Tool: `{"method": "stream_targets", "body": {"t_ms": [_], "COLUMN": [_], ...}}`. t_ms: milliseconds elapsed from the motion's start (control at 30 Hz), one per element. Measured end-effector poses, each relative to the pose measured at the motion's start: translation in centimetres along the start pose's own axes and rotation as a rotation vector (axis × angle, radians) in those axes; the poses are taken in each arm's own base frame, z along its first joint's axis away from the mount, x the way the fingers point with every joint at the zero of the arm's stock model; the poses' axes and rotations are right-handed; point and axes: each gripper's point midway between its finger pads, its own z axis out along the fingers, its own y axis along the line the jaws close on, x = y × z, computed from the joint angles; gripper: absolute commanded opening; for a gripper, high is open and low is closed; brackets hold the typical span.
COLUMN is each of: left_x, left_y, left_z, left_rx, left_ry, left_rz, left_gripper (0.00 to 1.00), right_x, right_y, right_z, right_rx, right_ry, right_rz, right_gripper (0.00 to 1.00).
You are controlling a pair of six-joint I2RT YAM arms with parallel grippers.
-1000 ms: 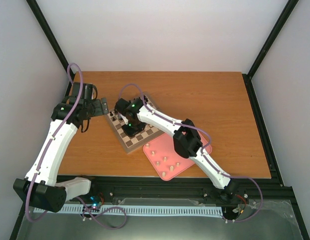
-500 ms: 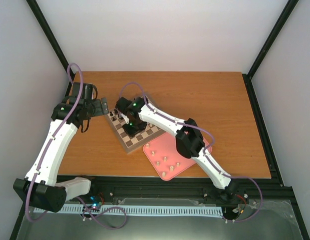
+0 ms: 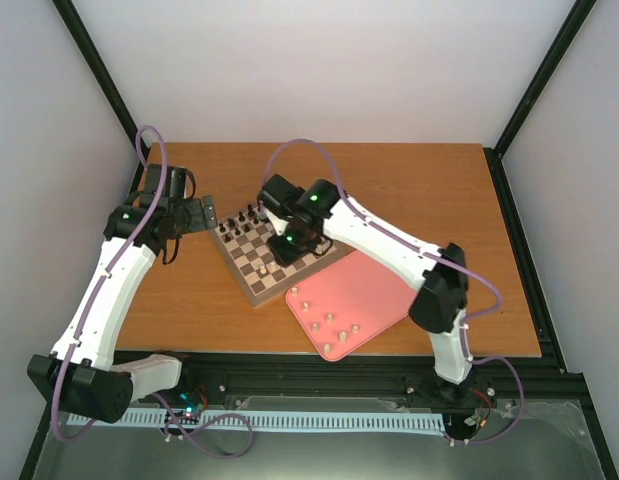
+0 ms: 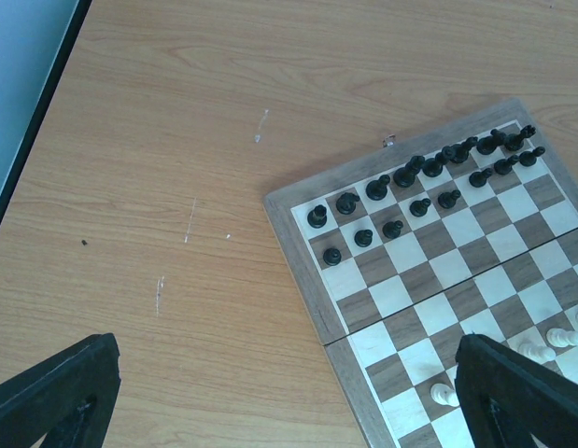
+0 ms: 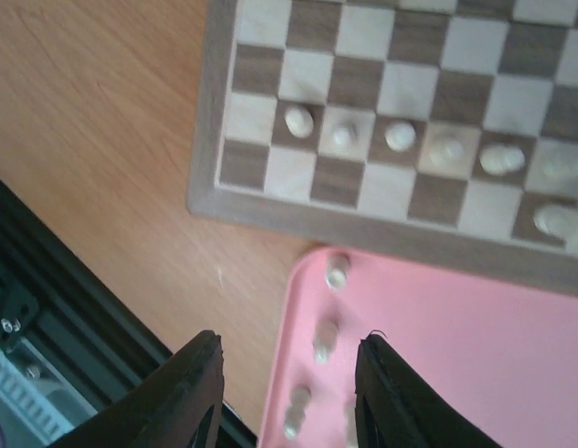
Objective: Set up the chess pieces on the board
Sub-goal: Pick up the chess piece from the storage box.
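Chess pieces (image 5: 345, 135): a pale row stands on the board (image 5: 270, 207) near its edge facing the pink tray (image 5: 438, 327); others lie on that tray, just beside the board. Right hand (image 5: 289, 392) is above the board's tray-side edge, fingers parted, holding nothing. Left hand (image 4: 289, 401) is over the bench (image 4: 176, 140) beside the board's end with the dark pieces (image 4: 419, 177), spread wide, empty.
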Motion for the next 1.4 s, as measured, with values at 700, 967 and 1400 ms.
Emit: {"method": "stream_targets", "body": {"t_ms": [700,967,1400], "left_x": [0.5,0.7,1.1], "left_y": [-0.2,-0.3,-0.3], "left_z": [0.8,1.1,1.3], "left_rx": [-0.001,0.003,0.000], "left_ry": [0.028,0.040,0.051], "left_rz": [0.006,0.008,0.010], "left_gripper": [1.00,1.00,1.00], "right_x": [20.1,23.2,23.5], "right_y": [-8.2,-8.2,-7.5], "right_z": [2.4,4.2,5.8], "right_rx": [0.182,0.157,0.118], "right_ry": [0.309,0.367,0.381], "right_rz": [0.287,0.320,0.319], "right_gripper": [0.39,0.40,0.40]}}
